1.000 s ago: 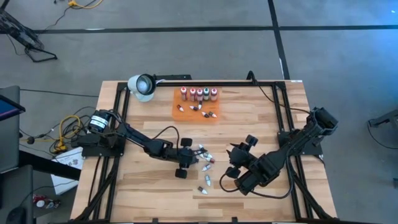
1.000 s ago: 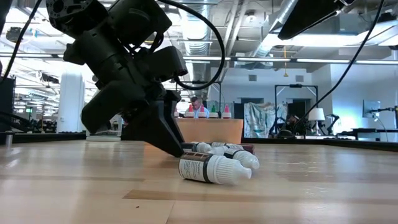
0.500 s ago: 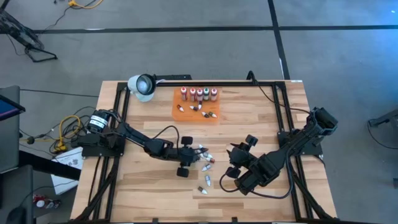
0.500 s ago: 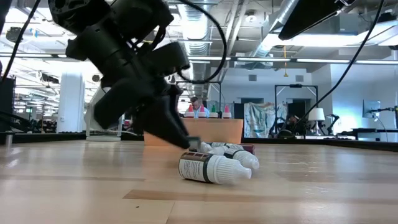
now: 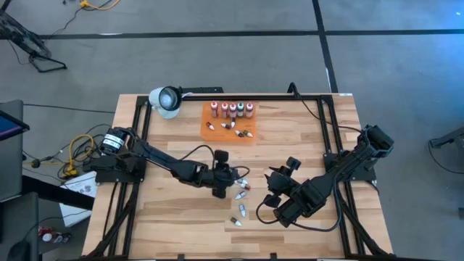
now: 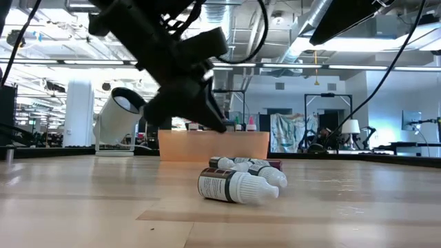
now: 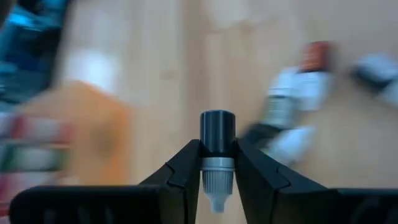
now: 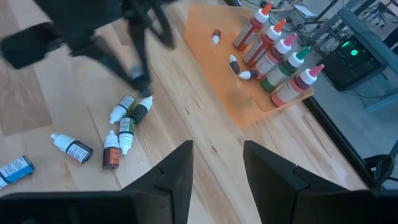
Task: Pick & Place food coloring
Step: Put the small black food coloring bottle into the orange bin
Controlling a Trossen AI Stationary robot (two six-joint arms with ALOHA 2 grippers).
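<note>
My left gripper (image 5: 230, 174) is shut on one small dark vial of food coloring (image 7: 217, 130) and hangs above the table's middle, over the loose vials (image 5: 241, 191). The low view shows its tip (image 6: 220, 126) above the vials lying on the wood (image 6: 238, 184). More vials lie nearer the front edge (image 5: 239, 214). The orange tray (image 5: 228, 125) at the far middle holds a row of upright color-tipped bottles (image 8: 280, 56) and a few small vials lying flat. My right gripper (image 8: 217, 168) stands open with nothing between its fingers, right of the loose vials (image 5: 274, 181). My left gripper pinches the vial between its two fingers at the grey band (image 7: 217, 163) between dark body and white tip. The dark body sticks out past the fingertips; the white tip points back toward the wrist. The fingers slant downward from the table's left. The vial is lifted clear of the table.
A white lamp head (image 5: 165, 99) stands at the far left by the black frame rail (image 5: 254, 96). Bare wood lies between the loose vials and the tray (image 8: 230, 93). A blue-labelled vial (image 8: 12, 168) lies apart from the others.
My left gripper has risen from the table among the loose vials and gone a little toward the far edge, rolling and tipping as it went. It stays shut, and the vial in it is now lifted clear of the wood. The other vials lie where they were.
</note>
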